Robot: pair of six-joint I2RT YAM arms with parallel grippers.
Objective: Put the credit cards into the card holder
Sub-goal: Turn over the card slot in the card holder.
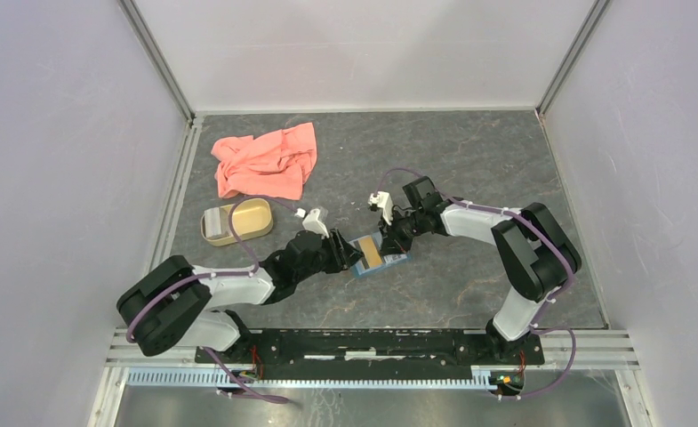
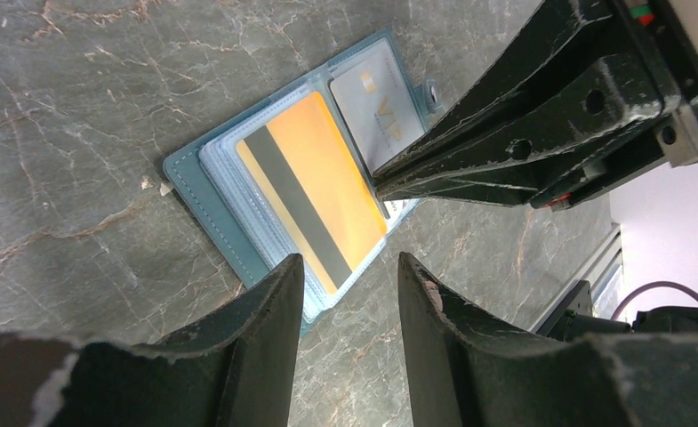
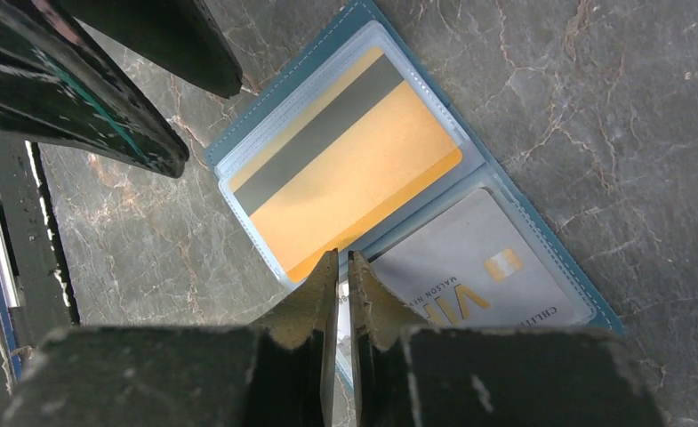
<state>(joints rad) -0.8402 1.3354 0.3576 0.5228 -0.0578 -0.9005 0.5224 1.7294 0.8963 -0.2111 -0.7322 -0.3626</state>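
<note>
At mid-table the holder (image 1: 380,254) lies open, showing a gold card (image 2: 314,187) and a pale card (image 2: 381,107). The left gripper (image 2: 349,267) stands open at its left end. The right gripper (image 3: 343,262) is nearly closed, its tips at the gold card's edge.

Teal card holder (image 2: 188,182); gold card (image 2: 318,169), dark stripe; grey card (image 2: 376,107); salmon cloth (image 1: 265,160).

The card holder (image 2: 188,189) looks like matt stitched leather (clear glossy plastic sleeves inside); the tabletop (image 2: 78,107) is smooth veined stone.

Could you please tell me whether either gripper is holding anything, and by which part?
Left gripper is open, holding nothing. Right gripper is nearly shut at the near edge of the gold card; whether it pinches it cannot be told.
</note>
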